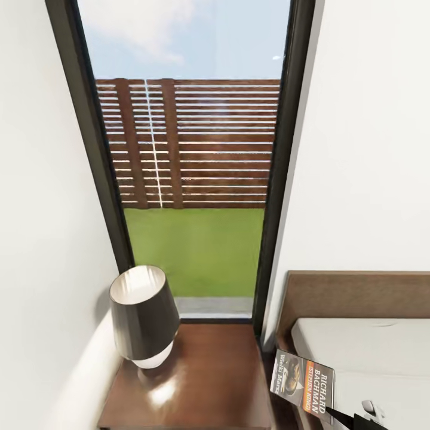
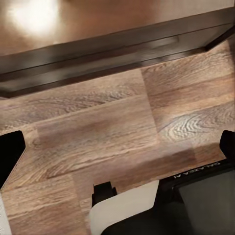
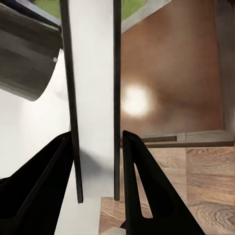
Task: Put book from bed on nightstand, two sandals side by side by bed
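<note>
A tall black-framed window rose beyond the right hand, with a slatted wooden fence and lawn outside. The bed, grey mattress against a dark headboard, lay on the hand's right side. The nightstand, a glossy dark-brown table, stood ahead of and below the hand, left of the bed. A dark-shaded lamp sat on its far left corner, well apart from the hand. The book, its Richard Bachman cover facing up, was clamped edge-on between the right hand's black fingers, above the gap between nightstand and bed. The left hand hung with fingers spread over the plank floor.
</note>
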You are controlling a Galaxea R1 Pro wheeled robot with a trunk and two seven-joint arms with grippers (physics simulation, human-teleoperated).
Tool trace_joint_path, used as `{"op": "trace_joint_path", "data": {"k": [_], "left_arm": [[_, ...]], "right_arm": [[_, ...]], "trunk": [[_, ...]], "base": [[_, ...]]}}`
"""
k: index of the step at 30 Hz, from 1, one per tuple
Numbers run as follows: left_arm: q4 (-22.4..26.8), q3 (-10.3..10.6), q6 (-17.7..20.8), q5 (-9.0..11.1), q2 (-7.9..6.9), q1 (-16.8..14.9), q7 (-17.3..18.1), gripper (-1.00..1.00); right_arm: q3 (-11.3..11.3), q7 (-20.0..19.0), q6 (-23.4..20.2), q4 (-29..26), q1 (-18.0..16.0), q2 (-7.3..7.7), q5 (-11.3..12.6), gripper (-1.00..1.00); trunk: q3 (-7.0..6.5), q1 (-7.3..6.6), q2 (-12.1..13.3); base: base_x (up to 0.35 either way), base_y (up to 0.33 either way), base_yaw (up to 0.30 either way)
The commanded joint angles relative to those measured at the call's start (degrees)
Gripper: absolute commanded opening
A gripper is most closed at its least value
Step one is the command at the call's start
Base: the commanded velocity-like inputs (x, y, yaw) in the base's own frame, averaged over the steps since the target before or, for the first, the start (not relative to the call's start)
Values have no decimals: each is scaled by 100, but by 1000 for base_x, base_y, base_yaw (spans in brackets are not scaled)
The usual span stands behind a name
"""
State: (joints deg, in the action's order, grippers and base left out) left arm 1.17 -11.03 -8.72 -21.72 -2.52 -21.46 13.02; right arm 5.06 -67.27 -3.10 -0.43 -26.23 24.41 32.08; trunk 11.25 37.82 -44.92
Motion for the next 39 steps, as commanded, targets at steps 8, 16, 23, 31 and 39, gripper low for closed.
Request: {"op": "trace_joint_path", "data": {"k": [8,16,23,31,39], "left_arm": [[-3,-49,-17,-52,-2,-1,17,100],[-3,-49,-19,-52,-3,-4,17,100],[-3,-49,-23,-55,-3,-5,22,100],[391,-93,56,63,-50,-25,2771,100],[2692,-120,1926,984,-51,-48,5343,100]], "right_arm": [[11,-16,-32,-1,-5,2,62,-100],[11,-17,-32,-1,-5,2,59,-100],[12,-17,-32,-3,-5,2,62,-100],[11,-23,-32,-4,-5,2,62,-100],[12,-23,-32,-8,-5,2,62,-100]], "trunk": [[8,4,-6],[8,4,-6],[8,4,-6],[8,4,-6],[8,4,-6]], "base": [[323,0,0],[199,0,0],[3,0,0],[0,0,0],[0,0,0]]}}
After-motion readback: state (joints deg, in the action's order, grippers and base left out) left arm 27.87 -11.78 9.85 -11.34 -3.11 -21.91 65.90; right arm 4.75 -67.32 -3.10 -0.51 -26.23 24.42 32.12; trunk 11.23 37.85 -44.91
